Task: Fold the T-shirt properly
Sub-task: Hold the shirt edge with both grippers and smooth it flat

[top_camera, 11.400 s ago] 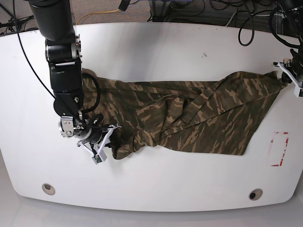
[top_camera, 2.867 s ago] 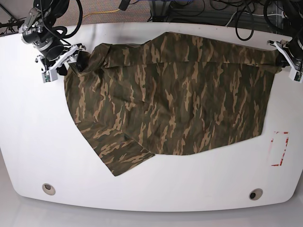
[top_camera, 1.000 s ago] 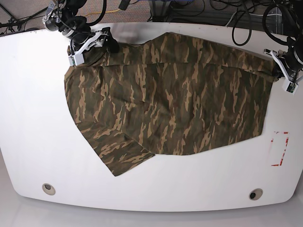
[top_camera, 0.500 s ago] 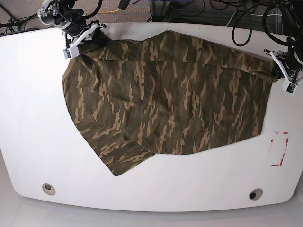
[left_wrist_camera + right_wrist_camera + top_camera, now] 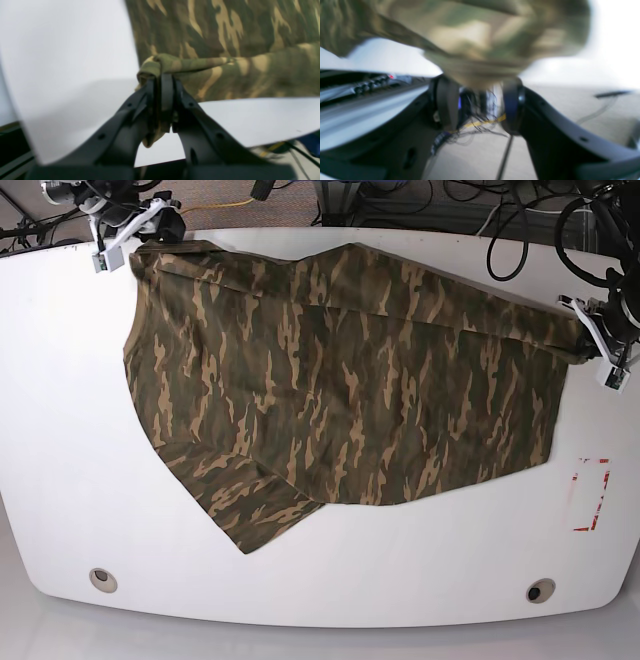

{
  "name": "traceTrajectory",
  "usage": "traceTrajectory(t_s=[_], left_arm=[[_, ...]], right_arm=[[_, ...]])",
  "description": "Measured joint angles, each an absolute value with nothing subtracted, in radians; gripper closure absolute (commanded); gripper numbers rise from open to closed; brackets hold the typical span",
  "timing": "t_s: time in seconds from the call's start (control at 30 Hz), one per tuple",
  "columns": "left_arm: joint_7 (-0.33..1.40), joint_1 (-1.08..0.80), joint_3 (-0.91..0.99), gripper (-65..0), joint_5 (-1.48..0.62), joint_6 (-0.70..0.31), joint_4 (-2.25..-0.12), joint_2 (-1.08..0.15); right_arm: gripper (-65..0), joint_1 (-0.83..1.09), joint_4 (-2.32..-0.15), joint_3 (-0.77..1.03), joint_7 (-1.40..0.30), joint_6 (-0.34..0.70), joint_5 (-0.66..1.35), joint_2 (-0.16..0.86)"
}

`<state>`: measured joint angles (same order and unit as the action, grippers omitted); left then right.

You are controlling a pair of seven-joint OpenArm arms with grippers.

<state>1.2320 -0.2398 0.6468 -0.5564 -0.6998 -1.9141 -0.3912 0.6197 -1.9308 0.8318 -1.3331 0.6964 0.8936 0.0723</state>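
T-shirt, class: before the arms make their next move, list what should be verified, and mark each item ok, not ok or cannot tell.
1. Left pincer clamped on a bunched corner of the T-shirt: ok.
2. Right pincer gripping cloth: cannot tell; its jaws stand apart and the view is blurred.
3. Shirt spread flat on the white table: not ok; the near sleeve is creased.
4. Far corner inside the table edge: not ok.
5. Red marker uncovered: ok.

I see the T-shirt (image 5: 350, 380) spread across my white table (image 5: 60, 430), one sleeve pointing toward the near edge. My right gripper (image 5: 128, 230) sits at the shirt's far corner on the view's left; my left gripper (image 5: 597, 345) is at the opposite corner. A red marking (image 5: 590, 495) lies just beside the shirt.
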Motion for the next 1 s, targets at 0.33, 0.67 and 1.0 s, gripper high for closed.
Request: traceTrajectory(t_s=[0.33, 0.67, 1.0], left_arm=[[1.234, -0.215, 0.648, 0.0, -0.515, -0.7, -1.914, -0.389], [1.233, -0.213, 0.646, 0.0, -0.515, -0.7, -1.914, -0.388], [1.232, -0.214, 0.62, 0.0, -0.513, -0.699, -1.914, -0.387]], right_arm=[[-56.0, 0.641, -1.931, 0.824, -1.322, 0.697, 1.0, 0.138], [-60.4, 0.579, -1.927, 0.832, -1.337, 0.696, 1.0, 0.077], [-44.2, 0.512, -1.741, 0.83, -1.318, 0.696, 1.053, 0.018]])
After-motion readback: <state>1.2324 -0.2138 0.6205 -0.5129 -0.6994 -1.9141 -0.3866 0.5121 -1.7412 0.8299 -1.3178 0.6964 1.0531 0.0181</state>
